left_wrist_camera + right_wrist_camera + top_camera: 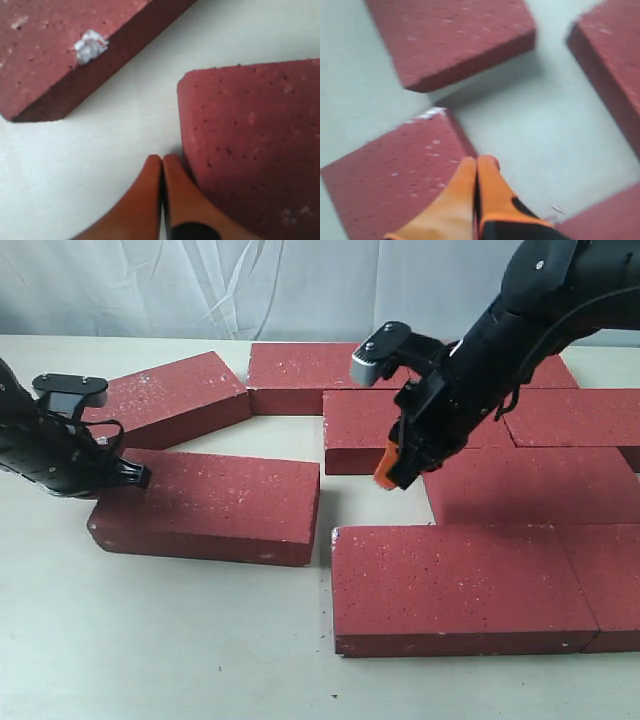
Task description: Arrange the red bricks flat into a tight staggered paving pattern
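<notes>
The red bricks (pixel 210 505) are dark red, speckled with small white flecks, and the tabletop (pixel 150 640) is a plain pale cream. The left gripper (pixel 161 161) and the right gripper (pixel 477 163) are orange at the fingers and black farther back. The backdrop (pixel 150 290) is greyish white.

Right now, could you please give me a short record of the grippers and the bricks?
left gripper: shut, empty, at loose brick end farthest from paved bricks
right gripper: shut, empty, raised near paved bricks
loose brick: flat, a gap from paved bricks
angled brick: flat, skewed, behind loose brick
</notes>
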Controlling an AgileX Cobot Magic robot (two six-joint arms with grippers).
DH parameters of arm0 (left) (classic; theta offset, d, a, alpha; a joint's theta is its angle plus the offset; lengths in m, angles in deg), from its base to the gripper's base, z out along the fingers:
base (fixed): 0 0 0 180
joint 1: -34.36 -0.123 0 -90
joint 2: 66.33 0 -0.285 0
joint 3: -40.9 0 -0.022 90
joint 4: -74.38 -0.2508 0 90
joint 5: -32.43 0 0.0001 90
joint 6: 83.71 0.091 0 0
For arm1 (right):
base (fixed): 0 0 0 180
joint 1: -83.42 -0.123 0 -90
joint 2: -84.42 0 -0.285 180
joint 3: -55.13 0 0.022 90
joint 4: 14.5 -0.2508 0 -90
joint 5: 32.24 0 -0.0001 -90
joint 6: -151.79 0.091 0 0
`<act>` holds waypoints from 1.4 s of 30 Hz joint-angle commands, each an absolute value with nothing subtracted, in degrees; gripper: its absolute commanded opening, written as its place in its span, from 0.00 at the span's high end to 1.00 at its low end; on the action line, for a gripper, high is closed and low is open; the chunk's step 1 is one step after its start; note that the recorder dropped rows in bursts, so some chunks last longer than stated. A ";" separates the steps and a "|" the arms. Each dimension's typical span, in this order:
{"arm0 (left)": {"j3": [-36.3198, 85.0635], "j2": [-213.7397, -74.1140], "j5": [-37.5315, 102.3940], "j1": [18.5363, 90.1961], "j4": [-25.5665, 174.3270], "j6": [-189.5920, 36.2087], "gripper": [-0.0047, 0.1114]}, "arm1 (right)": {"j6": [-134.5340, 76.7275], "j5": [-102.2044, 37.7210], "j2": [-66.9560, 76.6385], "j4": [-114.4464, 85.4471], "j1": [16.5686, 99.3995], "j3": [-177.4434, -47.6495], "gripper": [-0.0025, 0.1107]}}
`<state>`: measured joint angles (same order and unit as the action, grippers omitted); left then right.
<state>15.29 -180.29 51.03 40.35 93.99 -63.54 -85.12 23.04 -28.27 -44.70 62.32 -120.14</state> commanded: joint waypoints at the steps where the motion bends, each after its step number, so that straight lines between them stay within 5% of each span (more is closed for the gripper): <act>1: 15.64 -181.36 50.06 40.78 94.79 -63.57 0.96 | -100.84 32.59 -31.27 -52.96 55.84 -119.73 0.99; 6: 15.64 -181.84 49.94 40.78 94.12 -63.57 0.96 | -99.62 24.50 -34.85 -50.56 44.92 -122.62 0.99; 13: 15.64 -181.84 50.02 40.78 94.12 -63.57 0.96 | -90.46 17.95 -36.90 -41.01 40.11 -123.29 0.99; 21: 15.84 -181.84 49.90 40.78 93.86 -63.57 0.96 | -87.10 7.95 -39.94 -36.86 40.12 -123.38 0.99; 37: 15.84 -181.84 46.08 40.78 93.87 -63.57 0.96 | -76.07 10.83 -34.84 -27.24 39.99 -123.38 0.99; 42: 15.84 -181.84 44.31 40.88 94.69 -61.86 0.96 | -63.50 4.03 -30.62 -25.68 46.76 -121.60 0.99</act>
